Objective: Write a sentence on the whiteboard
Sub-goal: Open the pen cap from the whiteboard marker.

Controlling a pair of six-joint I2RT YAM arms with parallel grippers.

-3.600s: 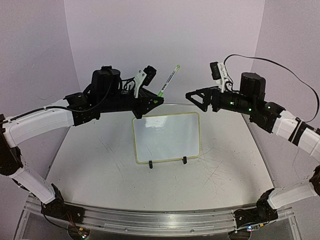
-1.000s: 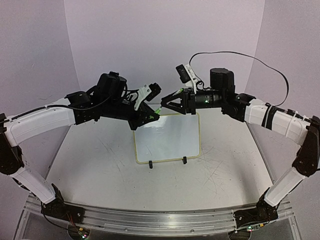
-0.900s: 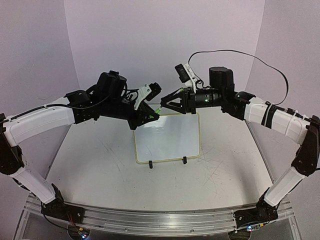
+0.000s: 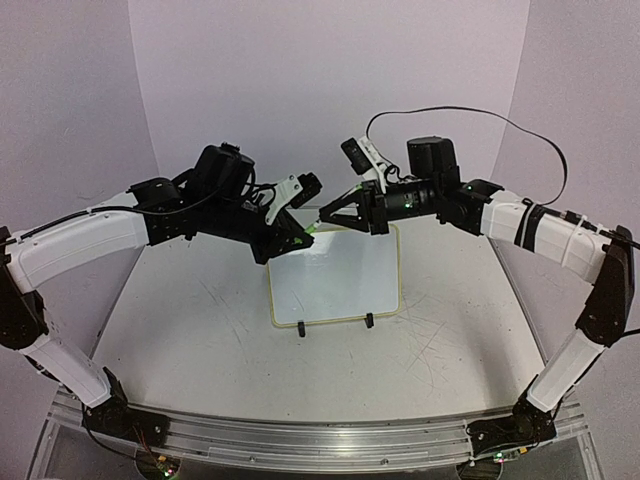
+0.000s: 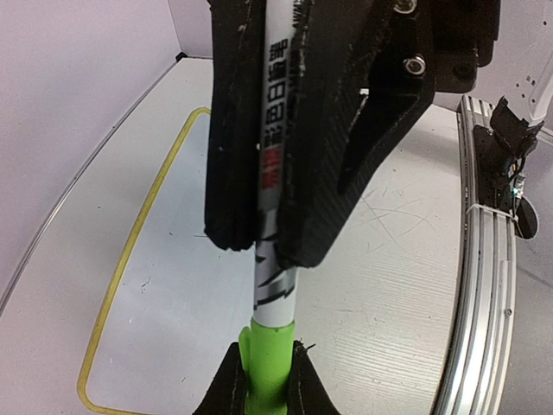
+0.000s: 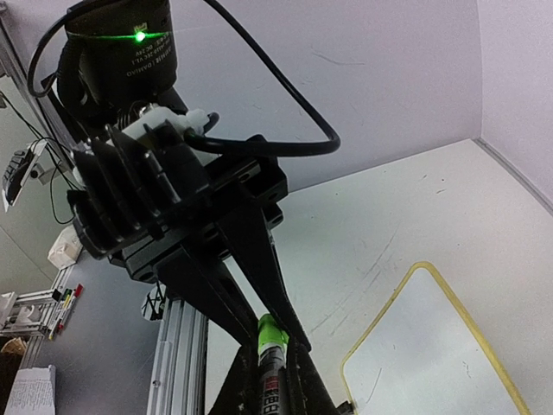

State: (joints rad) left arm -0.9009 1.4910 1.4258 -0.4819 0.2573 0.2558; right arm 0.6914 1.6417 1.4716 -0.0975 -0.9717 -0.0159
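Your left gripper (image 4: 300, 233) squeezed the green-and-white marker (image 5: 275, 156), your right gripper (image 4: 323, 217) pinched its far end (both clamped on it), and the whiteboard (image 4: 335, 275) lay on the table (image 4: 200, 330) below them.

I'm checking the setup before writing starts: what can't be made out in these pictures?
Top view: the marker is nearly all hidden between the left gripper and right gripper; the far left corner of the whiteboard sits behind the left gripper.
Left wrist view: the marker's green end runs off the bottom edge, so its tip is unseen.
Right wrist view: the marker's print is cut by the bottom edge, unreadable.
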